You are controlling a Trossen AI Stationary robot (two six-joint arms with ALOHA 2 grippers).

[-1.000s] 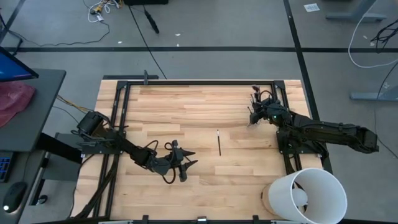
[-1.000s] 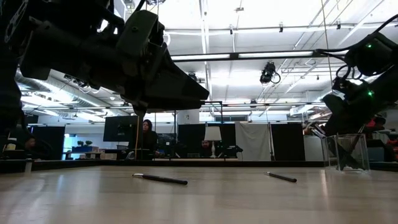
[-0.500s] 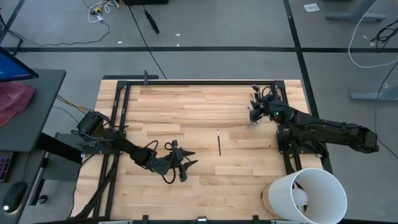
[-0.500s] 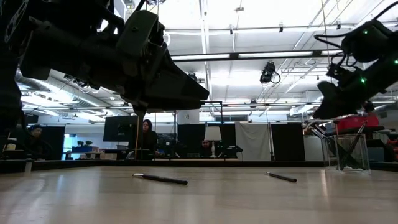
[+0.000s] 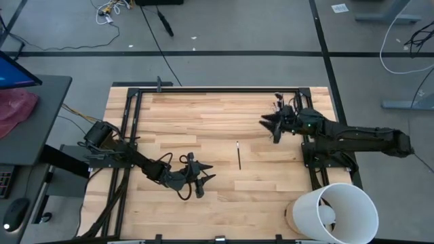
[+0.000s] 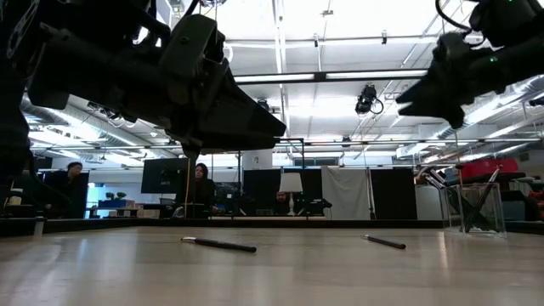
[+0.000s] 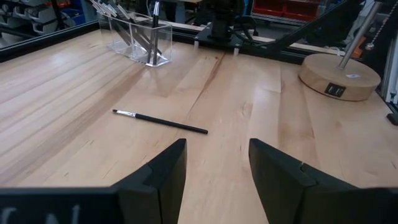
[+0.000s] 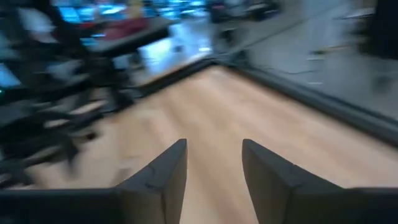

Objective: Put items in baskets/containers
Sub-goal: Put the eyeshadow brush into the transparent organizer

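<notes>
The clear cup [image 7: 140, 40] stands at the table's far right and holds several dark brushes, which stick out of its top [image 5: 279, 106]; the low view shows the cup [image 6: 476, 208] too. One brush [image 5: 239, 154] lies flat on the wood mid-table, also seen as the brush [image 7: 160, 121] in the left wrist view. The low view shows two brushes lying flat, one [image 6: 219, 245] and another [image 6: 385, 242]. My right gripper [image 5: 264, 122] hangs open and empty, raised left of the cup. My left gripper [image 5: 207, 173] stands open and empty near the front, short of the lying brush.
A lamp with a large white shade stands at the front right corner on a round wooden base [image 7: 339, 74]. A black frame [image 5: 217, 89] runs around the table's far edge and sides. People sit in the room beyond the table.
My right gripper has risen from over the cup and tipped up from pointing downward to nearly level, swinging toward the table's left. The cup and its brushes stay where they were. My left arm has kept still.
</notes>
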